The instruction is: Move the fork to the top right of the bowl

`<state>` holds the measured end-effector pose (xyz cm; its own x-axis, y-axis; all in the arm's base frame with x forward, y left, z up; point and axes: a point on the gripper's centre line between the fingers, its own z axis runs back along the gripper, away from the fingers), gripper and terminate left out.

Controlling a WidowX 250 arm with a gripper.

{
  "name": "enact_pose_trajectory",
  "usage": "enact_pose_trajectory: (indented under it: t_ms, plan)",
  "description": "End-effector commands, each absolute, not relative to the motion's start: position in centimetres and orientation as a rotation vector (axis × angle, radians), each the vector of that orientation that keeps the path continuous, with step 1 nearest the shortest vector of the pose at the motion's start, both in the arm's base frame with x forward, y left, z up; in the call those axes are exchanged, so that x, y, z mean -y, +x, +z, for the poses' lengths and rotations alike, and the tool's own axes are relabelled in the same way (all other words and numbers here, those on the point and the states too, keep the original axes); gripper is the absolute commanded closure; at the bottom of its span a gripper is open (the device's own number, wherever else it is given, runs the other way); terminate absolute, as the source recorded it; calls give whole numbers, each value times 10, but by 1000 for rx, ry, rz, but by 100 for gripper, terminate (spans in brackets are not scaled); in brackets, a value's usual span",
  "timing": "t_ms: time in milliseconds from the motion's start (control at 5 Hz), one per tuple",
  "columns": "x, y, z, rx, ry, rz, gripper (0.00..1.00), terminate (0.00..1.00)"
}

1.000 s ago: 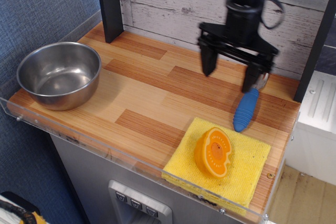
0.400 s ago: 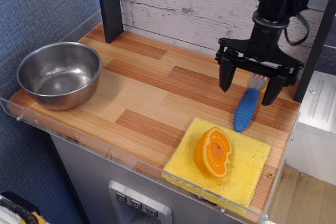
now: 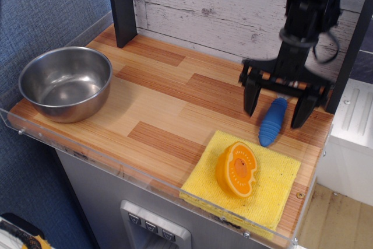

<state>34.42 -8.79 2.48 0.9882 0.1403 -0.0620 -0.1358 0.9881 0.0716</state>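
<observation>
The fork [image 3: 273,122] lies on the wooden counter at the far right, its ribbed blue handle pointing toward the front; its tines are hidden behind the gripper. My black gripper [image 3: 277,111] is open and lowered over the fork, one finger [image 3: 251,98] on the left of the handle and the other on the right, not closed on it. The shiny steel bowl [image 3: 65,83] sits empty at the far left of the counter, well away from the gripper.
An orange half-round toy fruit [image 3: 237,169] stands on a yellow cloth [image 3: 274,188] just in front of the fork. A black post [image 3: 123,5] stands at the back left. A clear plastic lip [image 3: 116,167] runs along the counter's front edge.
The gripper has moved right and come down, from beside the fork's tines to straddling the handle. The fork, bowl and fruit have not moved.
</observation>
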Motion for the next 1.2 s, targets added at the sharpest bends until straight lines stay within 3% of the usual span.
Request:
enact_pose_trajectory:
  t_ms: [0, 200, 400, 600, 1000]
  plan:
    - [75, 345, 18, -56, 77, 57, 0, 0]
    - [76, 345, 15, -64, 66, 40, 0, 0]
    - [77, 345, 15, -51, 51, 35, 100, 0]
    - [75, 345, 22, -35, 35, 29, 100, 0]
    - [72, 347, 51, 97, -32, -14, 100, 0]
